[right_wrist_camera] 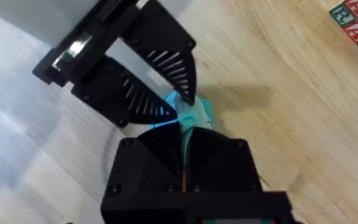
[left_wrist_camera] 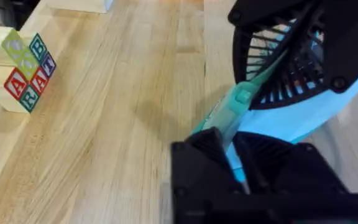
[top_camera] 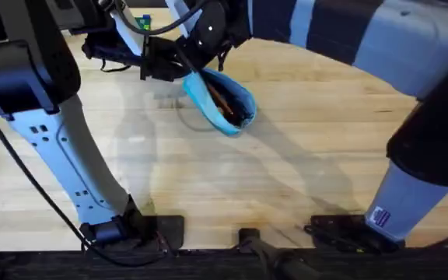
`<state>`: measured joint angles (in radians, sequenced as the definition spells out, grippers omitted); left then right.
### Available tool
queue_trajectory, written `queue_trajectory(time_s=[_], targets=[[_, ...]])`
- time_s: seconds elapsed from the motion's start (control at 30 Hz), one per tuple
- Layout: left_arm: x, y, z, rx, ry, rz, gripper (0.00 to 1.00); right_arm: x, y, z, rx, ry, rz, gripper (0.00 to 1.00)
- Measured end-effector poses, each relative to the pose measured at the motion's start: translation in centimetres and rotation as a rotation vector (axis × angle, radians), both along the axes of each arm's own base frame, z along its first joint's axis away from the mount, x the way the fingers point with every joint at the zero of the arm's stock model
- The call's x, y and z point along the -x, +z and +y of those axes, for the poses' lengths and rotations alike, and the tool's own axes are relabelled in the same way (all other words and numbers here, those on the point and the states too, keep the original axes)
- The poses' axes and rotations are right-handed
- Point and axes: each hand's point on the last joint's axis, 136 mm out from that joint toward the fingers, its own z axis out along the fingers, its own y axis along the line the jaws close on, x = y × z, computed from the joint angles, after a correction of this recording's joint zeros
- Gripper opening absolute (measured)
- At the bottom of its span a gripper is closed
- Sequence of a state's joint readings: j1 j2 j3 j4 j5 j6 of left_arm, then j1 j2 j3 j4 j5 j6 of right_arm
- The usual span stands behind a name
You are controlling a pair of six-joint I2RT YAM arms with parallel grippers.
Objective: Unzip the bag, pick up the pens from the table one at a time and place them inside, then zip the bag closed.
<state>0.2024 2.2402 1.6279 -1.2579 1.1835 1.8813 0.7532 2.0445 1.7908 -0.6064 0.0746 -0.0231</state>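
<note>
1. Off to one side, lettered wooden blocks (left_wrist_camera: 20,68) sit stacked near the table's (top_camera: 302,179) edge, well apart from the work — red, green and blue letters show on their faces. A corner of them also shows in the right wrist view.
2. Lifted at its gripped end, the bag (top_camera: 222,101) lies toward the far middle of the table; it is turquoise, gaping open along its top, and reddish pens (top_camera: 224,103) lie inside the opening.
3. Both arms crowd over the bag's far-left end, so that end is largely hidden in the overhead view by black gripper housings.
4. From the lower left the left arm rises steeply on its pale link and bends over toward the bag. The left gripper (left_wrist_camera: 232,146) is pinched on a strip of the bag's turquoise edge, the fabric squeezed between its 2 black fingers.
5. Entering from the right as a large blurred shape, the right arm reaches across the far side. The right gripper (right_wrist_camera: 184,146) is clamped on the same end of the bag — turquoise fabric pokes out between its closed fingers, touching the left gripper's tips.
</note>
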Motion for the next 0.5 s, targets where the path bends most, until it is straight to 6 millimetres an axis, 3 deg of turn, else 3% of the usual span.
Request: queue_trajectory(time_s=[0.1,0.5], targets=[[0.05,0.0,0.0,0.0,0.0,0.003,0.049,0.0,0.0,0.0,0.0,0.0,0.0,0.031],[0.05,0.0,0.0,0.0,0.0,0.003,0.045,0.07,-0.08,-0.08,0.004,0.0,0.004,0.031]])
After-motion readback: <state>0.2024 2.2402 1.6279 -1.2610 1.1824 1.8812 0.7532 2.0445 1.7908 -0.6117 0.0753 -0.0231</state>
